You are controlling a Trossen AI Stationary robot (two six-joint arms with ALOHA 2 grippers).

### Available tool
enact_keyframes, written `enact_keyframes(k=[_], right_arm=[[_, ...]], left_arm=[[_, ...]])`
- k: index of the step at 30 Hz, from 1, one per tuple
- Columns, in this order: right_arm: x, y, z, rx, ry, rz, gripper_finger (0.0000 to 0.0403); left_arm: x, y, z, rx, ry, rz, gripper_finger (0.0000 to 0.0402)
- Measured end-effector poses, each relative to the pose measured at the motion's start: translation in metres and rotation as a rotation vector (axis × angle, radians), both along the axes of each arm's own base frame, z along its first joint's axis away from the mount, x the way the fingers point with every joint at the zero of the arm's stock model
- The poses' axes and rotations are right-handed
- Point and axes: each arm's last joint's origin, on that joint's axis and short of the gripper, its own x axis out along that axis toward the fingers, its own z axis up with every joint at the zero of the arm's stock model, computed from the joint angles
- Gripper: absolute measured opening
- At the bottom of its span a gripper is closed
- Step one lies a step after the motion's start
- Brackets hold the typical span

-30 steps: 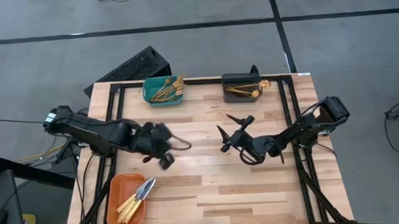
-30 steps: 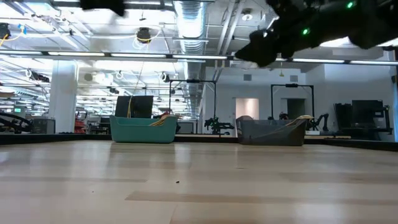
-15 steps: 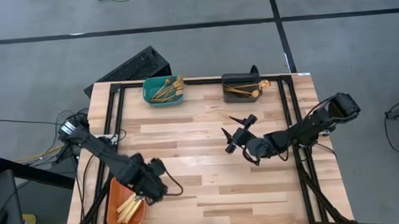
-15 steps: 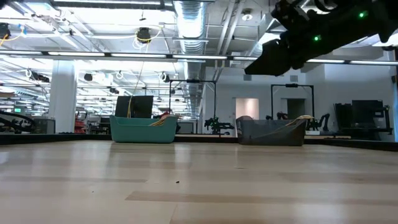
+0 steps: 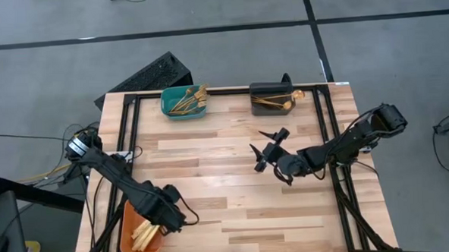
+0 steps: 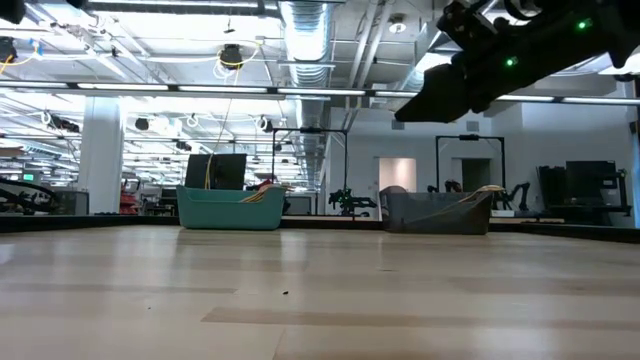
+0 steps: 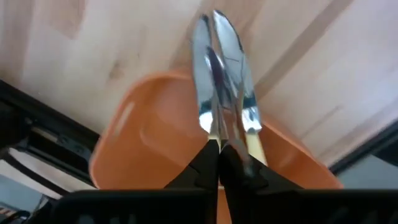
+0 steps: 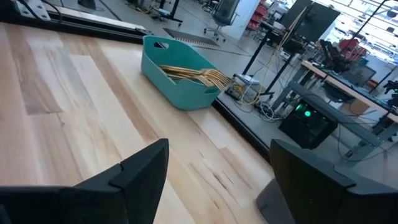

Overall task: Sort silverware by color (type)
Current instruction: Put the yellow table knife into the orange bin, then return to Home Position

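Left hand (image 7: 217,163) shut over orange bin (image 7: 155,134).

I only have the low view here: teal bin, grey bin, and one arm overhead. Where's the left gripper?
Observer: The left gripper is over the orange bin, at the table's near-left corner.
Operator: Holding anything?
Observer: Its shut fingers sit right behind the knives lying in that bin; a grip isn't clear.
Operator: And the arm overhead?
Observer: That is the right gripper, open above mid-table, holding nothing.
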Motion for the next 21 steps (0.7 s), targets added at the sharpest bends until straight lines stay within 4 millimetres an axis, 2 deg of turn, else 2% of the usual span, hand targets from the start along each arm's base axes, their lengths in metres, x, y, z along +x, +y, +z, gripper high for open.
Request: enact_keyframes(k=[4,11,14,18,21], right_arm=[[0.0,0.0,-0.001,-0.002,0.007,0.0,0.0303],[-0.001,0.004,-0.001,-0.005,0.016,0.015,0.0304],[-0.001,0.004,-0.001,-0.008,0.019,0.017,0.0304],[-0.003,0.006,0.004,0.02,0.009,0.088,0.0303],[-0.006,0.009,0.018,0.12,-0.035,0.309,0.0299]], left_arm=[[0.002,0.005,0.0,0.016,-0.003,0.015,0.0029],[-0.001,0.008,0.001,0.053,0.035,0.015,0.0121],[-0.003,0.013,0.004,0.121,0.042,0.008,0.0154],[0.008,0.021,0.014,0.247,-0.106,-0.059,0.0176],[0.025,0.027,0.025,0.384,-0.306,-0.147,0.0177]])
